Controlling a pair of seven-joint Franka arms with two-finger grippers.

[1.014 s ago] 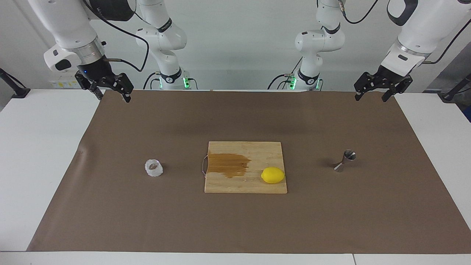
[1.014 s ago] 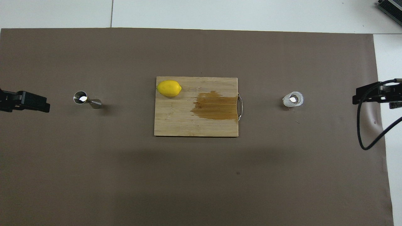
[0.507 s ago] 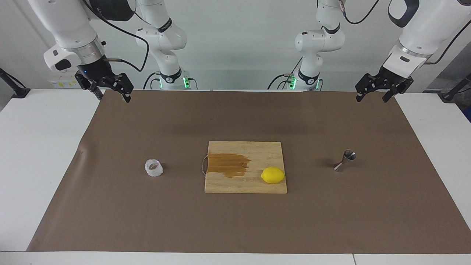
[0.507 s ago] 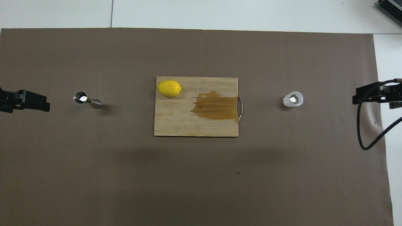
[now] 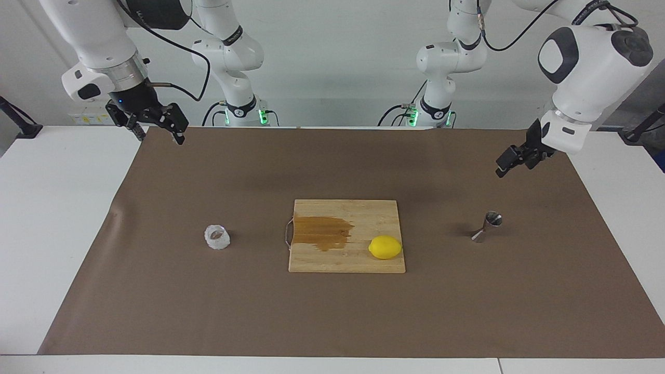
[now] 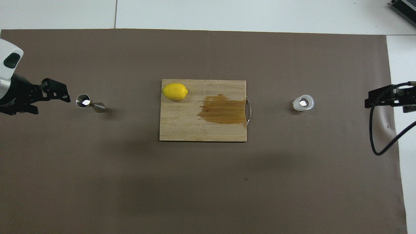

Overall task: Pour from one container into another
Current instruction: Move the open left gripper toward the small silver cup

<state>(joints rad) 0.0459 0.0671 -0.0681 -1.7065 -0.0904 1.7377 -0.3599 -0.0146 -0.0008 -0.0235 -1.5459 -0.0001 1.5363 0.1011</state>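
**A:** Start at the robots' end. Where are the two hands?

**B:** The right hand (image 5: 160,136) hangs over the edge of the brown paper sheet (image 5: 332,311) covering the white desk (image 5: 52,208), at the right arm's end. Its fingers are spread and empty. The left hand (image 5: 506,165) is over the sheet at the left arm's end, above the jigger and clear of it. Its fingers are apart too, with nothing in them.

**A:** And the pouring things?

**B:** The small, squat clear glass cup with the bumpy surface (image 5: 217,237) stands on the sheet toward the right arm's end. The shiny steel hourglass jigger (image 5: 487,226) stands toward the left arm's end. The rectangular wooden cutting board (image 5: 358,262) lies between them, well apart from both.

**A:** How would the cup handle?

**B:** I'd guess it's light, rigid and breakable. The facets should give the fingers some bite, so I'd grip across the wall below the rim and squeeze gently.

**A:** The jigger?

**B:** It's stiff and slick, and it looks tippy on that small foot. The narrow waist is the natural hold, and it makes a tight target for the pour.

**A:** Anything farther out?

**B:** A dark wet-looking stain (image 5: 322,232) by the board's wire handle. The yellow lemon (image 5: 385,247) sits toward the board's edge farthest from the robots.
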